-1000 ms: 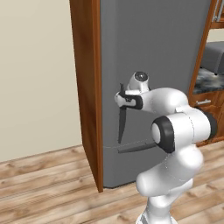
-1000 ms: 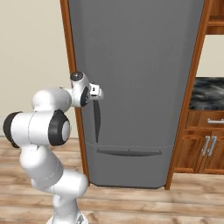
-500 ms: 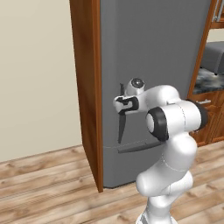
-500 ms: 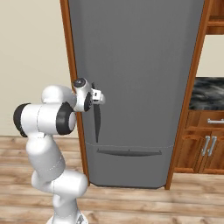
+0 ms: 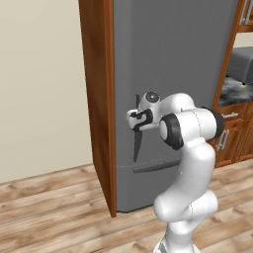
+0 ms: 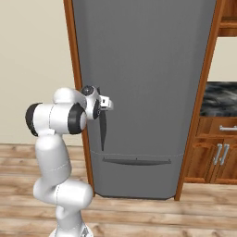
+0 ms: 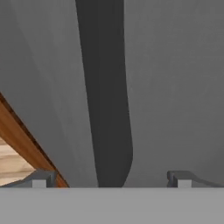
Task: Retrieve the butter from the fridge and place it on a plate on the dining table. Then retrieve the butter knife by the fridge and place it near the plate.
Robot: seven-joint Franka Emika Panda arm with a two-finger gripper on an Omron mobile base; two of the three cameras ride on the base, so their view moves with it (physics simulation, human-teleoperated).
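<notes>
Where the fridge (image 6: 148, 83) handle (image 7: 107, 100) curves, seemingly between open gripper (image 7: 109, 179) fingertips.

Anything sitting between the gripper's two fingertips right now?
Yes: in the hand view, the fridge's dark curved door handle runs between the open gripper's fingertips, not yet clamped.

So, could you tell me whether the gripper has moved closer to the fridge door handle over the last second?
Yes. The gripper has moved toward the fridge door and slightly down, closer to the upright handle, jaws open.
</notes>
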